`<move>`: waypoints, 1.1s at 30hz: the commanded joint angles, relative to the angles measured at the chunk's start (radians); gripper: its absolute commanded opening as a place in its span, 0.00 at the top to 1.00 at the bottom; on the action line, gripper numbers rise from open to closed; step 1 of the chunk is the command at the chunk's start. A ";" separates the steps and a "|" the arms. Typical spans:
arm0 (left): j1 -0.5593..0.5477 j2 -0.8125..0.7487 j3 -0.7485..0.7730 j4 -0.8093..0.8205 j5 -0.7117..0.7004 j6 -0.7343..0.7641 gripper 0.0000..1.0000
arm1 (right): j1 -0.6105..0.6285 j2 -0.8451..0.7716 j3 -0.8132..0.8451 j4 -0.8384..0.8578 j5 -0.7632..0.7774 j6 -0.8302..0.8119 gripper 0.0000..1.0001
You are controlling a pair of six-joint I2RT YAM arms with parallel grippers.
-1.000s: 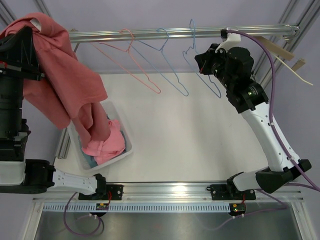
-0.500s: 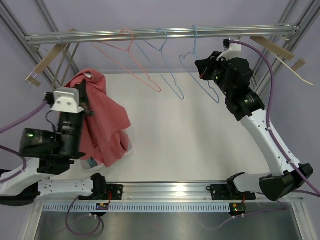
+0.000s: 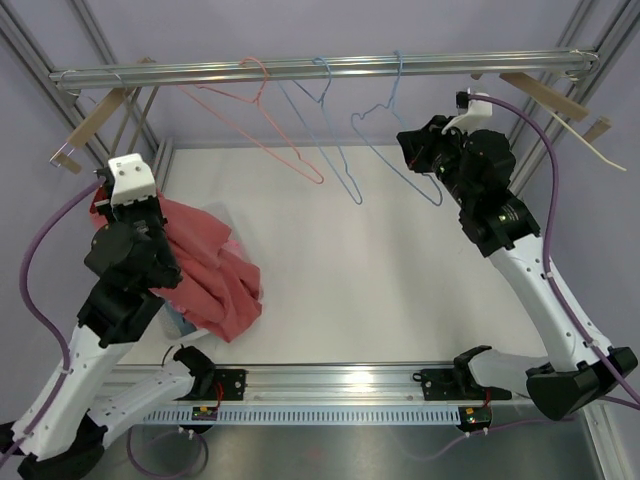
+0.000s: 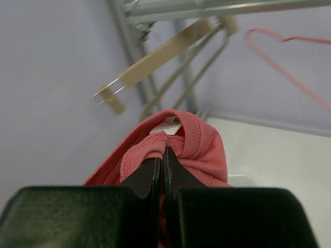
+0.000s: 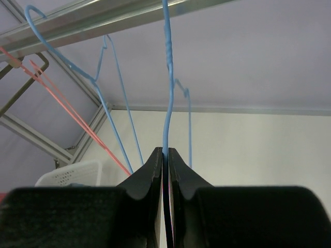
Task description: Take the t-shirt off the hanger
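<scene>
t-shirt [image 3: 205, 270] is off every hanger: pink, bunched up at the left edge of the table [image 3: 400, 280], hanging from the left gripper [image 4: 164, 151]. Left wrist view shows that gripper's fingers pressed together on the collar fold, with the neck label just beyond the tips. Most of the cloth drapes down past the left arm toward the near side; can't tell whether the hem touches the table. Right gripper [image 5: 164, 153] is up by the rail [image 3: 320, 68] on the right, pinched on the wire of a blue hanger [image 5: 166, 129] with only a sliver of gap between the fingers, and that hanger's hook is over the rail. Two more wire hangers on the same rail, left of it: other blue hanger [image 3: 318, 142], then pink hanger [image 3: 255, 140]. Wooden hanger [image 4: 165, 54] sits at the rail's left end, above the shirt. White basket [image 5: 70, 175] shows in the right wrist view on the left side of the table.
</scene>
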 commanded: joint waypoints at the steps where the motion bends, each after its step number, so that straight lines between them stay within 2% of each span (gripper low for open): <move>1: 0.203 0.050 0.059 -0.239 0.013 -0.239 1.00 | 0.005 -0.060 -0.028 -0.064 -0.015 0.007 0.84; 3: 0.231 0.064 0.015 -0.269 0.045 -0.289 1.00 | 0.005 -0.066 -0.047 -0.060 -0.008 0.013 0.81; 6: 0.308 0.157 -0.006 -0.356 0.112 -0.413 1.00 | 0.005 -0.071 -0.042 -0.087 -0.012 0.011 0.70; 7: 0.366 0.194 -0.001 -0.384 0.196 -0.481 1.00 | 0.003 -0.078 -0.038 -0.098 -0.012 0.010 0.63; 10: 0.496 0.222 0.014 -0.439 0.362 -0.591 1.00 | 0.003 -0.110 -0.034 -0.129 -0.021 0.008 0.52; 11: 0.517 0.229 0.010 -0.447 0.387 -0.605 1.00 | 0.003 -0.123 -0.039 -0.140 -0.028 0.010 0.45; 15: 0.589 0.246 -0.030 -0.494 0.508 -0.691 1.00 | 0.005 -0.198 -0.050 -0.149 -0.072 0.024 0.34; 20: 0.636 0.239 -0.162 -0.490 0.661 -0.825 1.00 | 0.006 -0.276 -0.089 -0.147 -0.166 0.068 0.33; 25: 0.642 0.240 -0.306 -0.435 0.810 -0.970 1.00 | 0.070 -0.370 -0.194 -0.078 -0.238 0.151 0.41; 33: 0.642 0.225 -0.499 -0.237 0.919 -1.130 1.00 | 0.143 -0.436 -0.297 -0.074 -0.241 0.179 0.41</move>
